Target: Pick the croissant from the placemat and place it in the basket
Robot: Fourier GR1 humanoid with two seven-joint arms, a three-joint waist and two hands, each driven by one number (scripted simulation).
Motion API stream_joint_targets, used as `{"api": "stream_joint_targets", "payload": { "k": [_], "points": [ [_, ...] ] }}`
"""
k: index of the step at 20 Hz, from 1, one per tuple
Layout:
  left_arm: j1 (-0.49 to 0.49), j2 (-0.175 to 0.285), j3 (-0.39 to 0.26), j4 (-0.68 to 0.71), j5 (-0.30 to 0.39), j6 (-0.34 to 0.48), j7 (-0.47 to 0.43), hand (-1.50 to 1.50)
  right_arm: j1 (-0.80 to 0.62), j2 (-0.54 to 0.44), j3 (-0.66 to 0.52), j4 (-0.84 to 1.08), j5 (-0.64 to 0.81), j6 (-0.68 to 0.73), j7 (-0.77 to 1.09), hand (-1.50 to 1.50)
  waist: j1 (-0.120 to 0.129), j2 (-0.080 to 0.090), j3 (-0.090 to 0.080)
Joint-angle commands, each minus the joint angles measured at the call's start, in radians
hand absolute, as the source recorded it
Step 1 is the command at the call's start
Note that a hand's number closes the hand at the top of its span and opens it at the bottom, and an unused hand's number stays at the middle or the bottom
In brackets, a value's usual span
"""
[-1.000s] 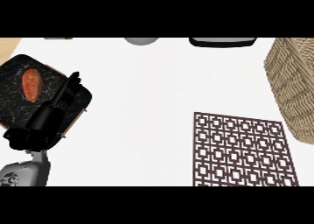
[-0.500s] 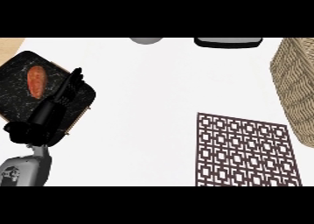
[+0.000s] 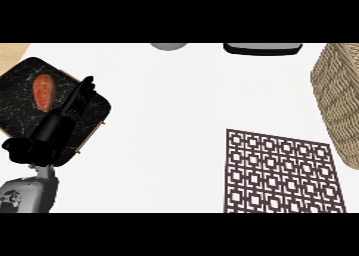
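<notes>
An orange-brown croissant [image 3: 45,92] lies on a black marbled placemat [image 3: 18,116] at the left of the counter. My left hand [image 3: 47,136] hovers over the placemat's right half, just right of the croissant and apart from it. Its fingers [image 3: 78,97] are straight and point toward the far side, holding nothing. A tall wicker basket [image 3: 348,100] stands at the right edge of the view, far from the hand. My right hand does not show.
A dark brown lattice mat [image 3: 281,172] lies at the lower right, in front of the basket. A grey round object [image 3: 169,46] and a dark tray-like object [image 3: 262,48] sit at the far edge. White counter lies between placemat and basket.
My left hand has crept a little forward along the croissant's right side, fingers still straight. The croissant has not moved.
</notes>
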Motion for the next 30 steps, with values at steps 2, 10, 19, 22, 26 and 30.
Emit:
{"api": "stream_joint_targets", "payload": {
  "k": [2, 10, 19, 22, 26, 30],
  "points": [
    [0.031, -0.021, -0.026, -0.029, -0.014, 0.006, 0.006, 0.0, -0.164, -0.036, 0.055, 0.265, 0.065, -0.011, -0.064, 1.5, -0.004, -0.001, 0.001],
    [0.014, 0.025, 0.023, 0.048, 0.001, -0.033, -0.079, 0.0, -0.319, -0.061, 0.122, 0.691, 0.147, 0.062, -0.3, 1.5, 0.001, 0.002, 0.001],
    [0.001, -0.023, -0.015, 0.068, -0.042, 0.009, -0.078, 0.0, -0.39, 0.001, 0.12, 1.022, 0.29, -0.053, -0.668, 1.5, -0.004, 0.003, 0.002],
    [-0.05, -0.015, 0.011, 0.041, -0.004, 0.001, 0.004, 0.0, -0.462, -0.017, 0.116, 1.133, 0.301, -0.052, -0.726, 1.5, -0.008, 0.0, 0.002],
    [0.015, -0.032, -0.021, 0.036, -0.048, 0.019, -0.062, 0.0, -0.473, 0.073, 0.042, 1.177, 0.243, -0.158, -0.74, 1.5, -0.005, 0.001, 0.002],
    [-0.03, -0.026, -0.005, 0.048, -0.047, 0.029, -0.026, 0.0, -0.579, -0.035, 0.065, 1.363, 0.296, -0.111, -0.844, -1.5, -0.007, 0.001, 0.002]
  ]
}}
